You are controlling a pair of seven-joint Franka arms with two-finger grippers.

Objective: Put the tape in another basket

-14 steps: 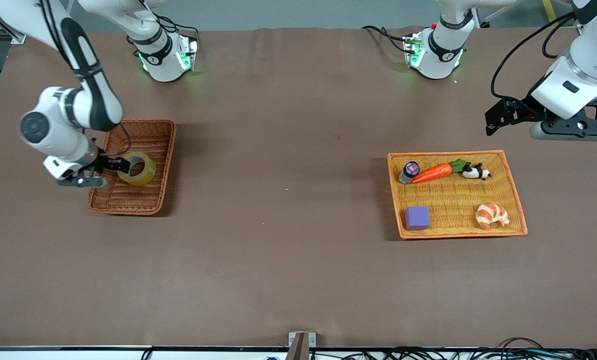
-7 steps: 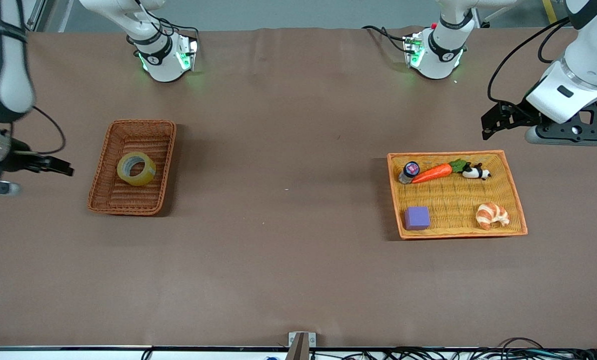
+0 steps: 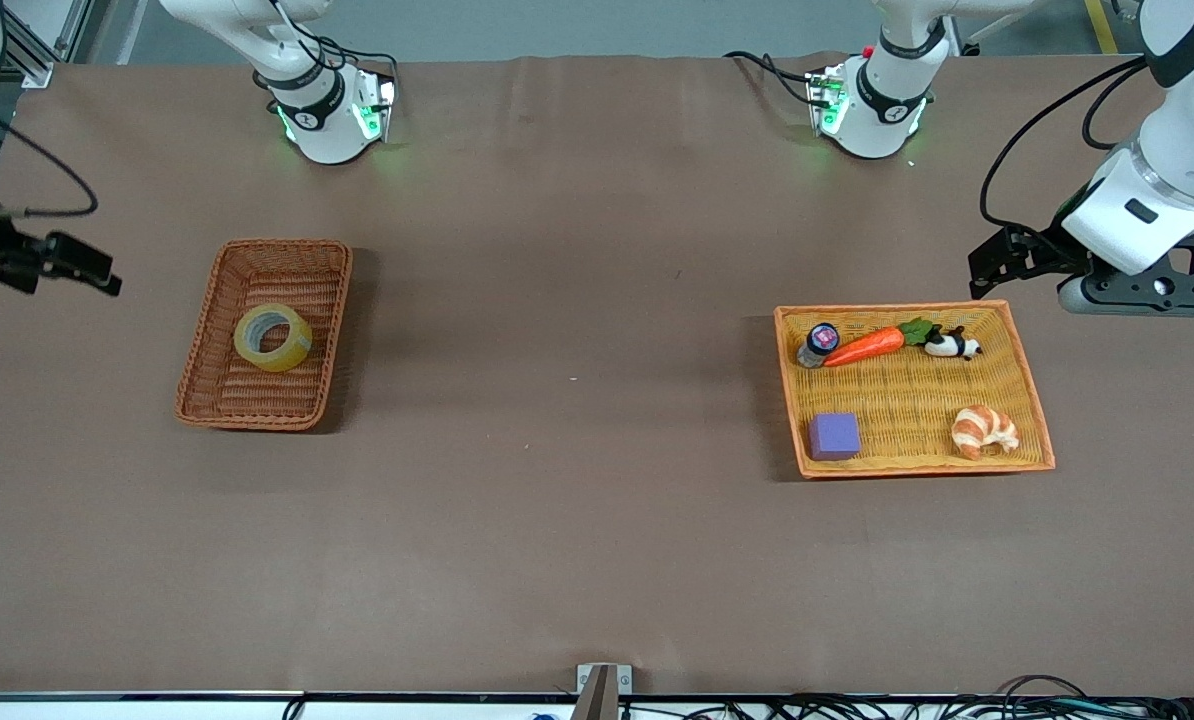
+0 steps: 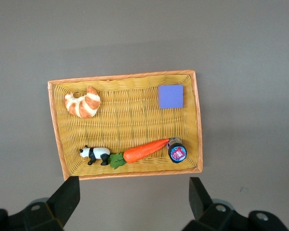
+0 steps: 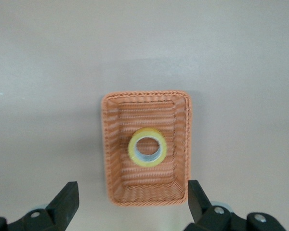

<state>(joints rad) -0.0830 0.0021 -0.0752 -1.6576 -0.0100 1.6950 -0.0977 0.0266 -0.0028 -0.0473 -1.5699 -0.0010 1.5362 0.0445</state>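
The yellowish tape roll lies flat in the narrow reddish-brown wicker basket toward the right arm's end of the table. The right wrist view shows the tape in the middle of the basket. My right gripper is open and empty, up in the air over the table's end beside the basket; its own view shows it with jaws wide apart. My left gripper is open and empty, over the table beside the orange-yellow tray, and shows in its own view.
The orange-yellow tray holds a purple cube, a croissant, a toy carrot, a small panda and a small jar. Bare brown table lies between the basket and the tray.
My right gripper has left the tape in the basket, pulled out and moved up and away toward the table's end. The tape has not moved. My left gripper has shifted only slightly.
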